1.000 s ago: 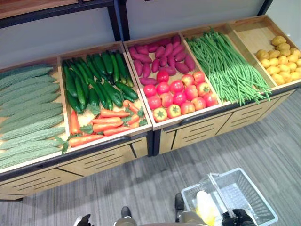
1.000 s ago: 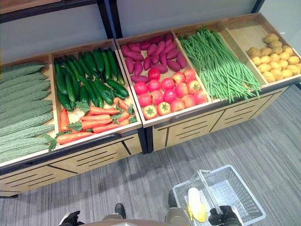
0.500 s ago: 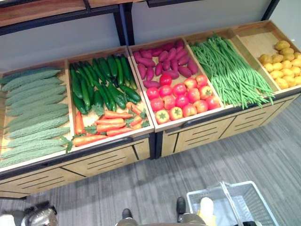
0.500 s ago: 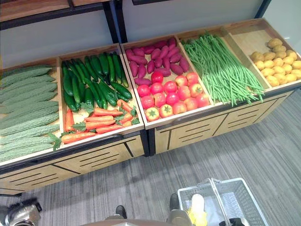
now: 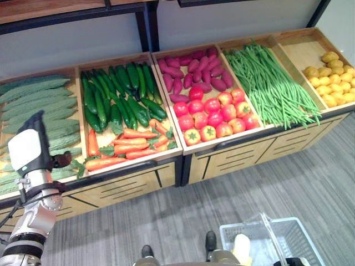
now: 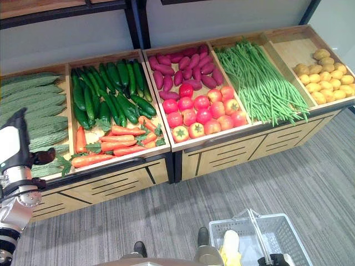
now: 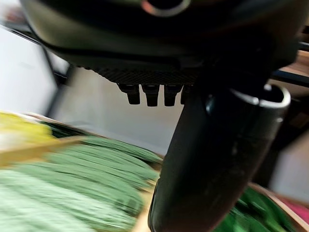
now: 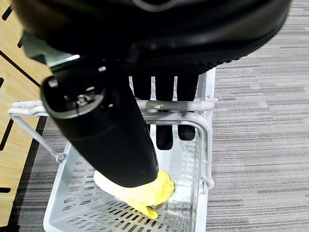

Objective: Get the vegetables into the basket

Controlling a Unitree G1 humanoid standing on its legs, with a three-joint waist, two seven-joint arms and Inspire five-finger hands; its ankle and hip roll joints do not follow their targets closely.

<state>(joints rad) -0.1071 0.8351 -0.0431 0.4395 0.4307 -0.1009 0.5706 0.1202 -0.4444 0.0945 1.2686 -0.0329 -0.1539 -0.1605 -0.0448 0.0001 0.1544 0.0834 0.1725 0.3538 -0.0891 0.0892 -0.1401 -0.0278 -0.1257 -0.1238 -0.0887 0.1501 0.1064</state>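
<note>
My left hand (image 5: pixel 29 148) is raised at the front edge of the bin of green bitter gourds (image 5: pixel 40 108), close to the carrots (image 5: pixel 123 146). Its fingers (image 7: pixel 150 94) are straight and hold nothing. At the bottom right, the light grey plastic basket (image 5: pixel 288 233) hangs above the floor. My right hand (image 8: pixel 164 87) is curled round its handle (image 8: pixel 195 105). A yellow and white vegetable (image 8: pixel 142 194) lies inside the basket.
The wooden stand holds, from left to right, cucumbers (image 5: pixel 117 94), purple sweet potatoes (image 5: pixel 191 69), tomatoes (image 5: pixel 213 113), green beans (image 5: pixel 272 83) and potatoes (image 5: pixel 333 77). Grey carpet (image 5: pixel 183 221) lies between the stand and me.
My left arm has risen from the lower left corner to the front of the gourd bin. The view has shifted a little, and the basket sits lower in it.
</note>
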